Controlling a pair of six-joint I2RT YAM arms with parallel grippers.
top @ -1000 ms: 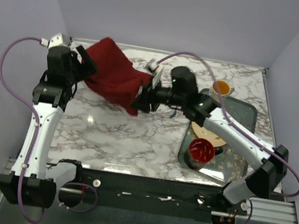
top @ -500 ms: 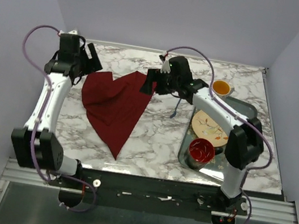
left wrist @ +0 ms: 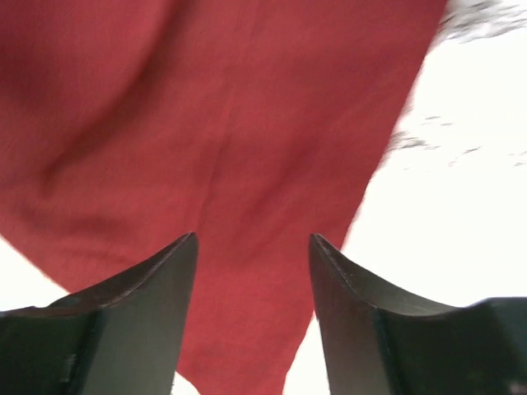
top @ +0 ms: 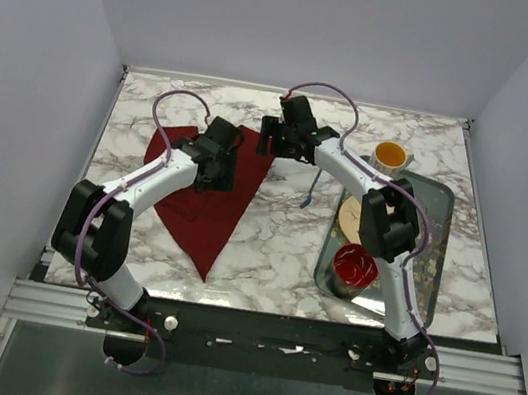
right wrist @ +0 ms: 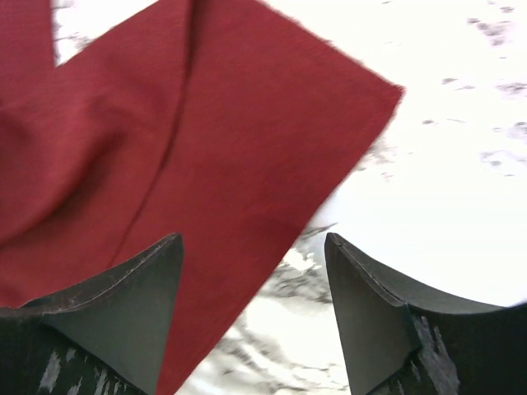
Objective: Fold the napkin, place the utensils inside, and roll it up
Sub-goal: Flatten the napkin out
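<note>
The dark red napkin [top: 202,216] lies flat on the marble table as a long triangle pointing toward the near edge. My left gripper [top: 215,175] hovers over its upper middle, open, with only cloth [left wrist: 247,123] showing under the empty gap between the fingers. At the napkin's far right corner [right wrist: 165,148] my right gripper [top: 267,143] is also open and holds nothing; the napkin's edge shows between its fingertips. The slim blue utensil [top: 312,187] lies on the table to the right of the napkin, apart from both grippers.
A dark metal tray [top: 443,202] sits at the right with a tan plate [top: 362,219] and a red bowl [top: 355,266] in it. A white mug [top: 390,158] with orange inside stands at the tray's far corner. Walls close in the table's left, back and right.
A second ago both grippers held the napkin up between them; it now lies flat and released. The left arm has swung from the back left corner to over the cloth.
</note>
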